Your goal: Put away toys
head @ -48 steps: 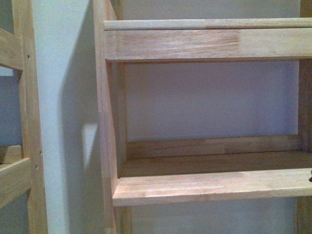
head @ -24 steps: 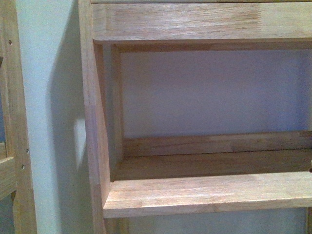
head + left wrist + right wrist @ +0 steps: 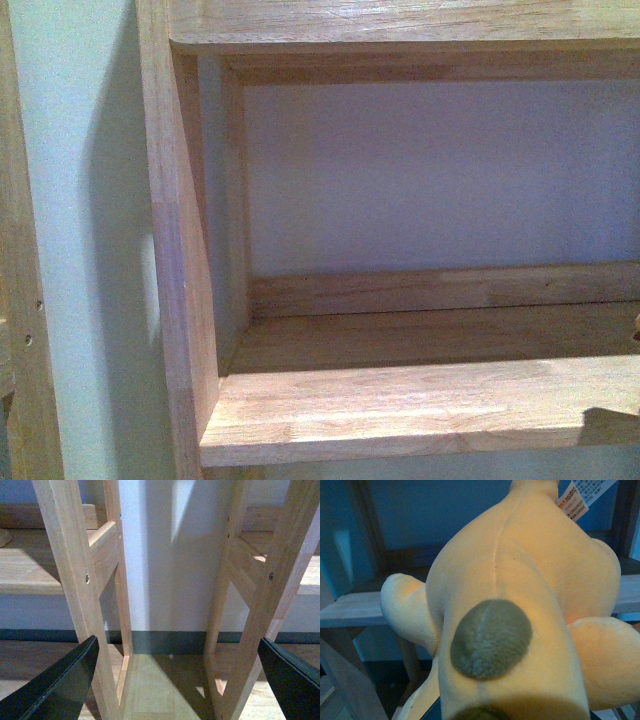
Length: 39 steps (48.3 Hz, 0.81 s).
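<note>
The left end effector (image 3: 177,642) is wide open, its two black fingers (image 3: 60,685) far apart with nothing between them. The right end effector (image 3: 512,715) grips the soft orange-yellow plush animal (image 3: 520,580); only dark slivers of its fingers show, close against the plush.

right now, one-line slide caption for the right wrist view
Orange-yellow plush toy fills the frame, a wooden shelf behind it.
</note>
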Tool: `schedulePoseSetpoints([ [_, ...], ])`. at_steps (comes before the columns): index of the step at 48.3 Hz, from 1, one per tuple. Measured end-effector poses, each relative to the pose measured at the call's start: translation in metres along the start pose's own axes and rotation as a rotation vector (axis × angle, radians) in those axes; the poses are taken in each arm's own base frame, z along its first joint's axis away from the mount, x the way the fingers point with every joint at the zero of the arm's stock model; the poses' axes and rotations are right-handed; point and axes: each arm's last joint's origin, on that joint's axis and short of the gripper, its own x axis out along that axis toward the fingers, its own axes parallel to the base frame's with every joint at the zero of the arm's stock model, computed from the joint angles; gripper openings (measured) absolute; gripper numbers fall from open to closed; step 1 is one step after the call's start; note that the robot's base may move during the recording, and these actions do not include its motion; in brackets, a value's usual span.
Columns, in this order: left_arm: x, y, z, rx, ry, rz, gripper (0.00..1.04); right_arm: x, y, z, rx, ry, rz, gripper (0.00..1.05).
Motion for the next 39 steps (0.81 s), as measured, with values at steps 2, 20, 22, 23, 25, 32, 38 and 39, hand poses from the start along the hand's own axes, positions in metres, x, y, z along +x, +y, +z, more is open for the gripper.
schedulePoseSetpoints([
  [2, 0.0, 0.0, 0.0, 0.0, 0.0, 0.0, 0.99, 0.0, 0.0, 0.002, -0.009, 0.065, 0.032, 0.2],
  [20, 0.0, 0.0, 0.0, 0.0, -0.001, 0.0, 0.99, 0.016, 0.031, 0.124, -0.088, -0.097, 0.127, 0.2],
  [22, 0.0, 0.0, 0.0, 0.0, 0.0, 0.0, 0.99, 0.018, 0.035, 0.136, -0.099, -0.117, 0.141, 0.2],
  [23, 0.0, 0.0, 0.0, 0.0, 0.0, 0.0, 0.99, 0.019, 0.036, 0.14, -0.102, -0.124, 0.147, 0.2],
  [25, 0.0, 0.0, 0.0, 0.0, 0.0, 0.0, 0.99, 0.021, 0.04, 0.152, -0.114, -0.144, 0.163, 0.2],
  [32, 0.0, 0.0, 0.0, 0.0, 0.0, 0.0, 0.99, 0.038, 0.051, 0.199, -0.159, -0.227, 0.189, 0.2],
  [38, 0.0, 0.0, 0.0, 0.0, 0.0, 0.0, 0.99, 0.063, 0.058, 0.245, -0.195, -0.283, 0.193, 0.2],
  [39, 0.0, 0.0, 0.0, 0.0, 0.0, 0.0, 0.99, 0.07, 0.06, 0.255, -0.202, -0.293, 0.19, 0.2],
])
